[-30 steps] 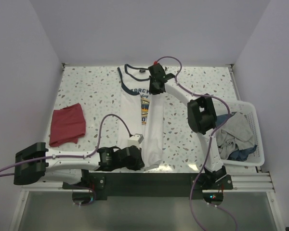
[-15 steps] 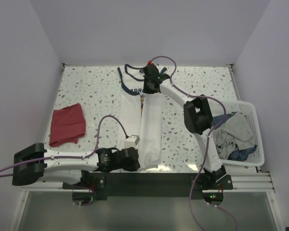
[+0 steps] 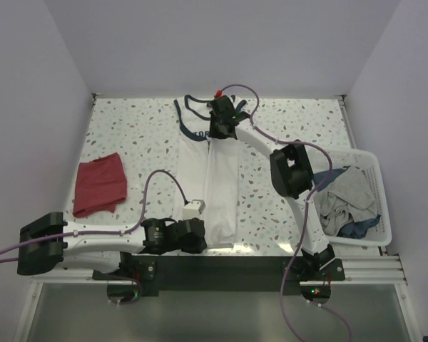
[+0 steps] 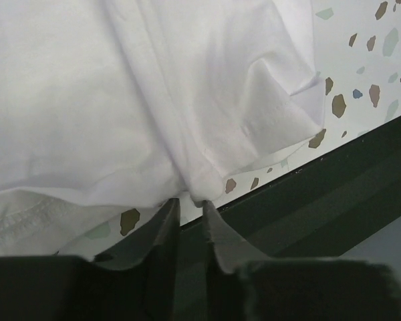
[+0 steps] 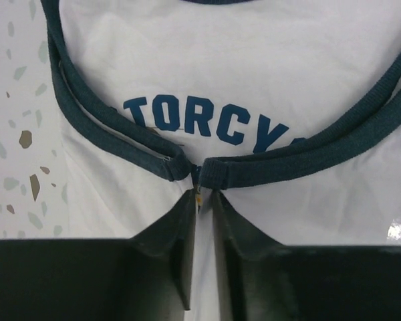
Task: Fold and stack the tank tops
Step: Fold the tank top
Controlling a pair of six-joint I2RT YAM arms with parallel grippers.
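Observation:
The white tank top (image 3: 221, 185) with navy trim lies lengthwise down the table's middle, its right half folded over leftward, so the chest graphic is mostly covered. My right gripper (image 3: 218, 130) is at its far end, opening at the navy armhole trim (image 5: 120, 134) below the blue lettering (image 5: 207, 124); its fingertips (image 5: 200, 194) are slightly apart. My left gripper (image 3: 198, 239) is at the near hem by the table's front edge, opening at a fold of white cloth (image 4: 154, 87), with its tips (image 4: 189, 202) slightly apart. The dark red tank top (image 3: 100, 184) lies folded at the left.
A white lattice basket (image 3: 376, 174) holding grey and blue clothes stands at the right edge. The table's dark front edge (image 4: 334, 194) runs just beside the left gripper. Grey walls enclose the speckled table (image 3: 139, 135) on three sides.
Both grippers have moved left, carrying the tank top's right edge over its left half. The chest graphic, visible earlier, is now mostly covered.

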